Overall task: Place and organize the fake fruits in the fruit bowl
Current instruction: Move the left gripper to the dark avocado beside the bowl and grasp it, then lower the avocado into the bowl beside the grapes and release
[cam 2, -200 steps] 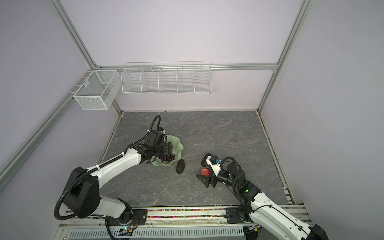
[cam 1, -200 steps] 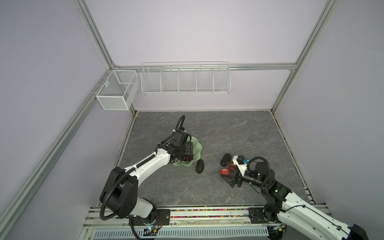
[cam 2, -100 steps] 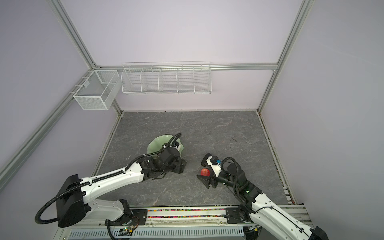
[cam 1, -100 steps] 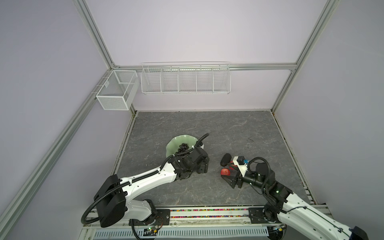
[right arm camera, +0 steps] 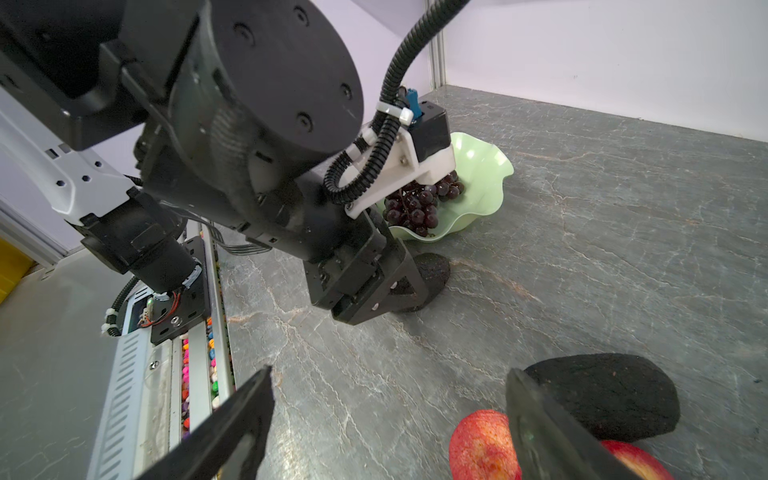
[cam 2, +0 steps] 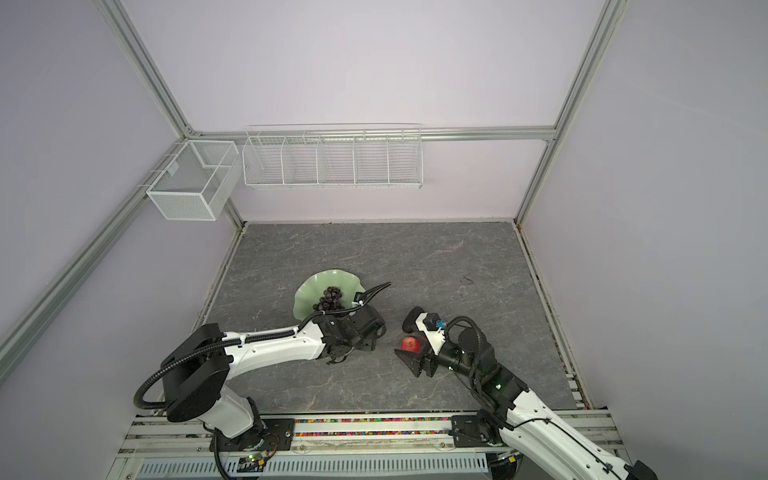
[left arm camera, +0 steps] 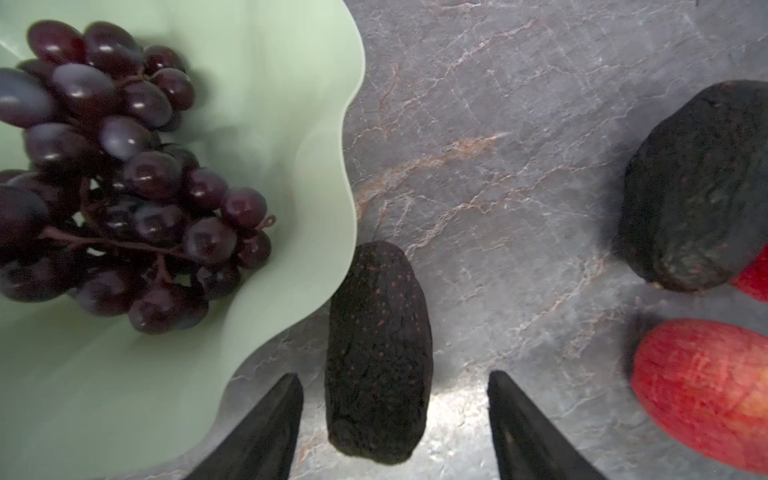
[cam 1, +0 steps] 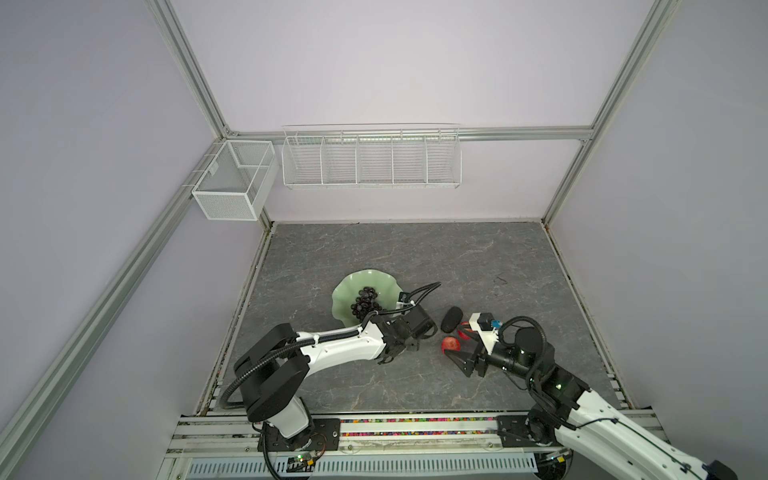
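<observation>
Now left gripper (left arm camera: pixel 392 376), jaws apart, straddles avocado (left arm camera: pixel 376 332), axis along fingers (left arm camera: pixel 266 424); bowl (cam 1: pixel 347 291) roughly 11 o'clock in a top view.

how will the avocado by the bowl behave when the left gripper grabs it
The avocado, rough and pebbled, probably resists slipping. It lies on its side, an oval, so an off-centre squeeze from the left gripper could roll it against the bowl. It looks rigid, unlikely to sag.

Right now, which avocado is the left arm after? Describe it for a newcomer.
Find the green bowl holding grapes. Just outside its wavy rim lies an avocado, between the open jaws of the left arm. The other avocado lies farther off, beside the red apples.
</observation>
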Action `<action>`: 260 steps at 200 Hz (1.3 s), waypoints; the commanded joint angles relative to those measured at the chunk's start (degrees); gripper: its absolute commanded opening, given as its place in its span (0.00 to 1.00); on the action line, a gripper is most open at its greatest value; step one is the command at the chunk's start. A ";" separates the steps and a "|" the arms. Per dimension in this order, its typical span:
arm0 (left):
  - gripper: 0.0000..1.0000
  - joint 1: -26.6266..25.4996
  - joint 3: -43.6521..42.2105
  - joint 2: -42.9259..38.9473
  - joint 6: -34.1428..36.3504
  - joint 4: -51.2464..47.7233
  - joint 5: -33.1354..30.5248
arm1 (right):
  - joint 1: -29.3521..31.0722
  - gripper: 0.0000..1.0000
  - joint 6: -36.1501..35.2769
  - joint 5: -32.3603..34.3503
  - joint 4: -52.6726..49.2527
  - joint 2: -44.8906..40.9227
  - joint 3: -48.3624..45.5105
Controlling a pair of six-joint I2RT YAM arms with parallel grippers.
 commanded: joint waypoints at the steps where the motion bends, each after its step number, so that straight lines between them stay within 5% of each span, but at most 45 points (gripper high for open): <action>1: 0.69 -0.12 2.40 2.25 -2.61 -0.43 -2.11 | -0.07 0.88 -1.15 0.13 0.07 0.36 -0.68; 99: 0.62 0.10 4.85 9.51 -2.60 1.59 -2.03 | -0.12 0.88 -1.07 0.18 0.12 0.31 -0.86; 133: 0.50 0.19 5.54 10.72 -1.66 3.00 -0.67 | -0.13 0.88 -1.07 0.56 0.07 0.07 -0.99; 217: 0.35 0.15 1.85 2.09 2.88 8.59 6.48 | -0.23 0.88 -1.19 0.72 -0.15 -0.17 -0.73; 260: 0.35 0.73 2.93 -6.94 5.39 4.11 1.86 | -0.29 0.88 -0.94 0.57 0.48 -1.68 -1.56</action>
